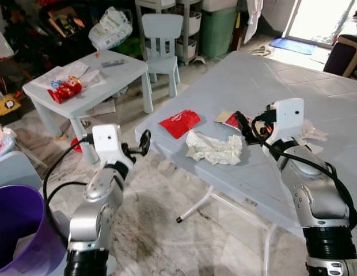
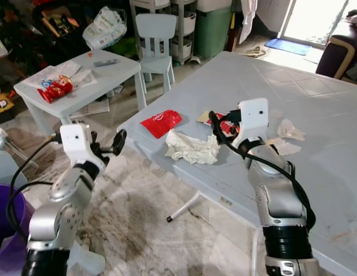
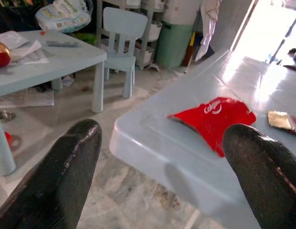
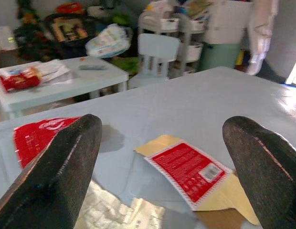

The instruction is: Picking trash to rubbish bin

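- Cluttered room with a marbled floor [image 1: 149,218]; a large pale counter [image 1: 316,98] fills the right, a small table [image 1: 118,72] and a chair [image 1: 162,43] stand far left.
- Left gripper [image 1: 145,142] hangs off the counter's near-left corner, fingers wide apart, holding nothing.
- Right gripper [image 1: 243,123] hovers low over the counter, fingers wide apart, empty, above a red-and-tan packet [image 4: 188,169].
- A red wrapper [image 1: 179,122] lies near the counter's left edge; white script on it is too blurred to read.
- Crumpled paper [image 1: 214,148] lies just near of the wrapper, between the grippers.
- A purple bin [image 1: 20,230] stands on the floor at near left, well apart from the counter.
- Open floor lies between bin and counter.
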Available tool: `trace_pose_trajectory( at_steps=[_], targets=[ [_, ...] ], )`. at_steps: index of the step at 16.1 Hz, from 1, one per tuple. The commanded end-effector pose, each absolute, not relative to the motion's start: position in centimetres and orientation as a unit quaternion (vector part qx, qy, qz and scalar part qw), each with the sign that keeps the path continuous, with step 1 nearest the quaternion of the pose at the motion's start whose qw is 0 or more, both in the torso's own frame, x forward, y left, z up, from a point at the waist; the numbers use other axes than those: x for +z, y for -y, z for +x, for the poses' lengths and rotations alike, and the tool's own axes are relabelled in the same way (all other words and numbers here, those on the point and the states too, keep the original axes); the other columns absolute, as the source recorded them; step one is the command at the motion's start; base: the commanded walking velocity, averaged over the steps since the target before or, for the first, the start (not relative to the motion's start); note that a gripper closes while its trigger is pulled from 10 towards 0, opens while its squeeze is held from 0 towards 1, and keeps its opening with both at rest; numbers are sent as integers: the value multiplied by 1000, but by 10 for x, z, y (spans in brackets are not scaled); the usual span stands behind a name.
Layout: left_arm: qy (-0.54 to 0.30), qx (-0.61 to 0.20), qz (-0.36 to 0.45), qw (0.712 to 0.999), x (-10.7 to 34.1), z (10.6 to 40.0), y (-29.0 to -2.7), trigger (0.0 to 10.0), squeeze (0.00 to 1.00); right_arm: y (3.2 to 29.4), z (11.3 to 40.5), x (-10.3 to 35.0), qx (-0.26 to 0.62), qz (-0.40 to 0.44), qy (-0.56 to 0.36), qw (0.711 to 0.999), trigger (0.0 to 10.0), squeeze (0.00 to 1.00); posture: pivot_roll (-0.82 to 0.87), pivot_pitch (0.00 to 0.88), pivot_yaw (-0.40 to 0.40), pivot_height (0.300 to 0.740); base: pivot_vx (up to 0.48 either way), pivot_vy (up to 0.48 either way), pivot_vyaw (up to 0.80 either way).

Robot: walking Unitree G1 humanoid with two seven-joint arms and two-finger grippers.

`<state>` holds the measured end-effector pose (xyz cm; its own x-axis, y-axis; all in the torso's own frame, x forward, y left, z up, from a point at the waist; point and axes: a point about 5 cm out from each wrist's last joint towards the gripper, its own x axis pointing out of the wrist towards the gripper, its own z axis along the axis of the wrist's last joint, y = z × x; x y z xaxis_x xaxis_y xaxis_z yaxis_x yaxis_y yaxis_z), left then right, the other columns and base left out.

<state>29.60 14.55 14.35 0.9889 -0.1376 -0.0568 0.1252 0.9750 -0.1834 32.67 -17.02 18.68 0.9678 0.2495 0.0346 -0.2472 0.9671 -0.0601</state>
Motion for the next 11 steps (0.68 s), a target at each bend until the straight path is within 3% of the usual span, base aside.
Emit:
trace_pose_trajectory(
  at_steps=[1,7,10,11],
  targets=[
    [-36,-81,-75,993,143,288,-140,10000,0,167,330,194,151,-28,19,988,10000,0,79,66,-39,740,0,0,0],
    [-54,-97,-61,992,133,271,-134,10000,0,144,324,185,302,-53,-38,951,10000,0,87,69,-59,740,0,0,0],
    [-77,-128,-54,987,126,262,-131,10000,0,140,326,181,313,-55,-54,947,10000,0,94,68,-59,740,0,0,0],
    [-81,-143,-52,985,126,260,-129,10000,0,139,327,168,319,-90,-85,940,10000,0,102,68,-59,740,0,0,0]
  ],
)
